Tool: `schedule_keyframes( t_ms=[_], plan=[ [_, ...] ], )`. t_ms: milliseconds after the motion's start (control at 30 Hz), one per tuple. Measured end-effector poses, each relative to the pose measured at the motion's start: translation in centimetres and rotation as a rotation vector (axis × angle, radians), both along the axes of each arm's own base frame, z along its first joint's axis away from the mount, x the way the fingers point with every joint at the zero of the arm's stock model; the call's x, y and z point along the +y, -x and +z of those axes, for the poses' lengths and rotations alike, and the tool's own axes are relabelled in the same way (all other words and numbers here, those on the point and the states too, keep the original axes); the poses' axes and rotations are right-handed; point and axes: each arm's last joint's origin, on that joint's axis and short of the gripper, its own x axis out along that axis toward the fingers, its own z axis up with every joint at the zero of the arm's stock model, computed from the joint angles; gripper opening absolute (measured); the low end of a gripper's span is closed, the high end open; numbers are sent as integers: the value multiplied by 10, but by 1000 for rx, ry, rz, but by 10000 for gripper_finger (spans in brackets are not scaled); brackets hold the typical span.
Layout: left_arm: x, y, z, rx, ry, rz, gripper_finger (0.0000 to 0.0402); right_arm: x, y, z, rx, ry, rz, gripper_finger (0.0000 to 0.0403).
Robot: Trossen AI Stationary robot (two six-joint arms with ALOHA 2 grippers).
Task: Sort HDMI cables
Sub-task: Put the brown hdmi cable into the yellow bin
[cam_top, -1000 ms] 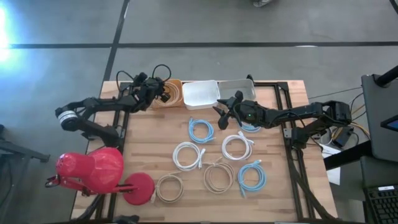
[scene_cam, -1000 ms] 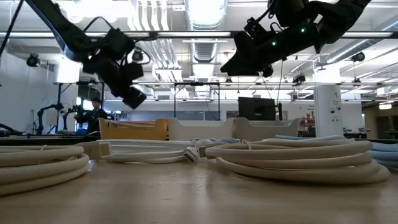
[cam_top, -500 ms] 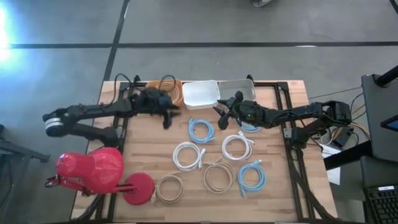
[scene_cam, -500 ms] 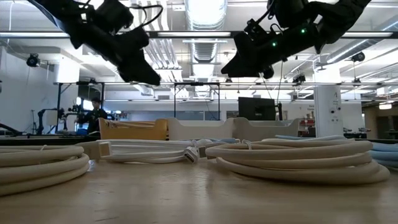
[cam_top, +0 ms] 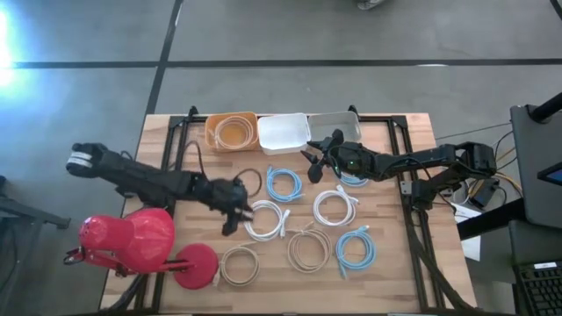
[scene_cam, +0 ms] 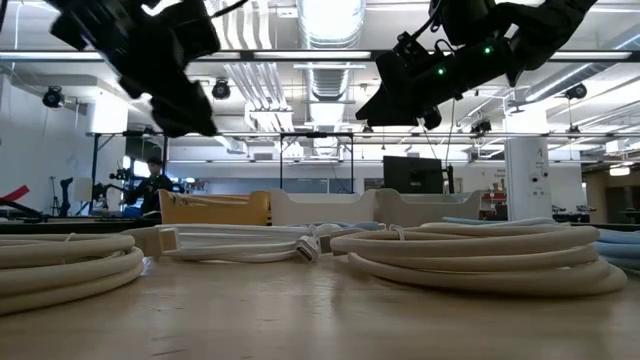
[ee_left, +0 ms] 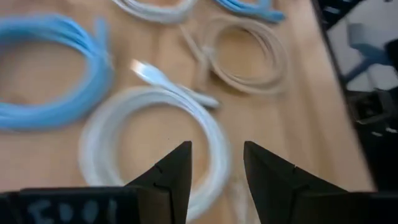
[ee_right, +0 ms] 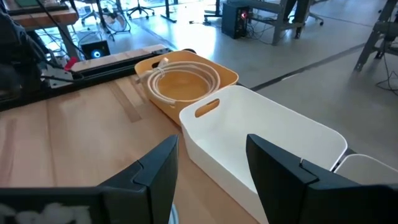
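Observation:
Several coiled cables lie flat on the table: a white coil (cam_top: 266, 219), a second white one (cam_top: 335, 207), light blue coils (cam_top: 284, 183) (cam_top: 356, 250), and beige coils (cam_top: 309, 249) (cam_top: 239, 265). Another light blue coil (cam_top: 355, 180) is partly hidden under the right arm. One beige coil (cam_top: 233, 133) lies in the orange tub (cam_top: 213, 123). My left gripper (cam_top: 234, 216) is open above the left side of the first white coil (ee_left: 155, 134), touching nothing. My right gripper (cam_top: 312, 163) is open in the air near the white tub (cam_top: 283, 132).
Three tubs stand in a row at the far edge: orange, white and a clear one (cam_top: 335, 125). A red object (cam_top: 127, 241) with a round red foot (cam_top: 198, 263) sits at the near left corner. Bare wood lies between the tubs and the coils on the left.
My left arm has swung from over the orange tub toward the near edge and to the right, coming down over the white coil. The beige coil in the orange tub now shows uncovered.

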Motion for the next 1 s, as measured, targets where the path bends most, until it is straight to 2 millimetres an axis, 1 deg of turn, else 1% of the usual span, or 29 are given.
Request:
schedule_keyframes(
  t_ms=[133, 233, 467, 567, 733, 900, 1000],
  plan=[
    [-22, 2, -8, 73, 77, -9, 146, 0, 0, 0, 0, 0, 0, 183],
    [-34, 3, -18, 153, 117, 3, 158, 0, 0, 0, 0, -1, 0, 183],
    [-55, 3, -44, 287, 107, 0, 205, 0, 0, 0, 1, -1, 1, 183],
    [-64, 3, -55, 339, 103, -7, 216, 0, 0, -1, 3, -2, 2, 183],
    [-77, 5, -73, 406, 67, 4, 216, 0, 1, -2, 5, -2, 2, 183],
    [-81, 4, -88, 429, -12, 44, 215, 0, 1, -2, -2, -14, 0, 183],
    [-81, 4, -92, 424, -61, 33, 194, 0, 1, -2, -2, -14, 0, 183]
  ],
)
